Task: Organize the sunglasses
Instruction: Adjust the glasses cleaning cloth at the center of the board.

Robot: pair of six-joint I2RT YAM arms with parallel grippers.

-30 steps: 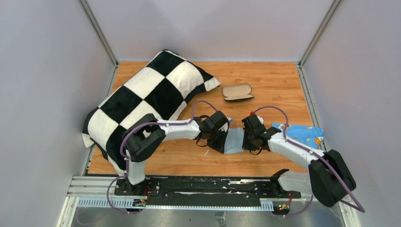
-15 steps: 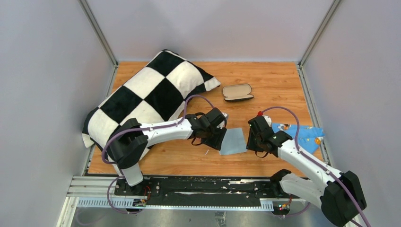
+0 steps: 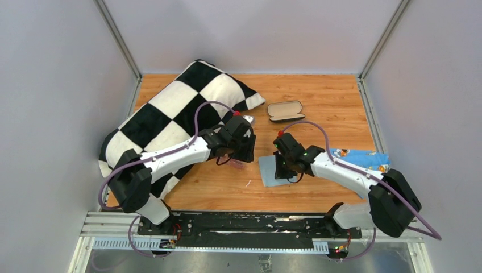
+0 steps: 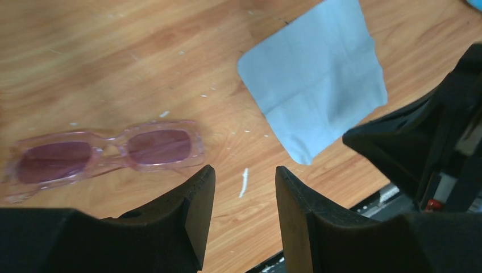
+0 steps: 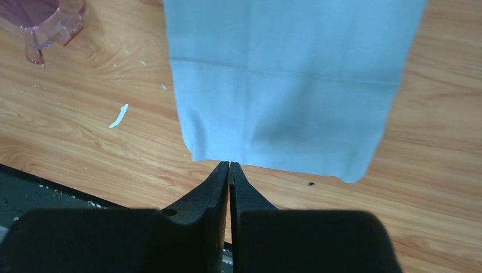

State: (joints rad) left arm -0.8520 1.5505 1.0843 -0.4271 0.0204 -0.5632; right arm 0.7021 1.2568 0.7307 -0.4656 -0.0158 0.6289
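On the tabletop (image 4: 85,68) beside the empty, half-open left gripper (image 4: 244,177) lie the sunglasses (image 4: 108,153); it should centre over the bridge before closing, while the right gripper (image 5: 229,170), fingers together, perhaps nips the blue cloth (image 5: 284,85).

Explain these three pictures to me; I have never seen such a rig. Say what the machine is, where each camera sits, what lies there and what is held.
Two robot arms are bolted at the near edge of a wooden table, each ending in two fingers. The wide picture comes from a camera above and behind them; the other two come from cameras on the wrists. On the table lie pink see-through sunglasses, a light blue cloth, a glasses case, a checkered pillow and a printed blue fabric. The left fingers are open beside the sunglasses, holding nothing. The right fingers are shut, tips at the cloth's edge; whether they pinch it I cannot tell.
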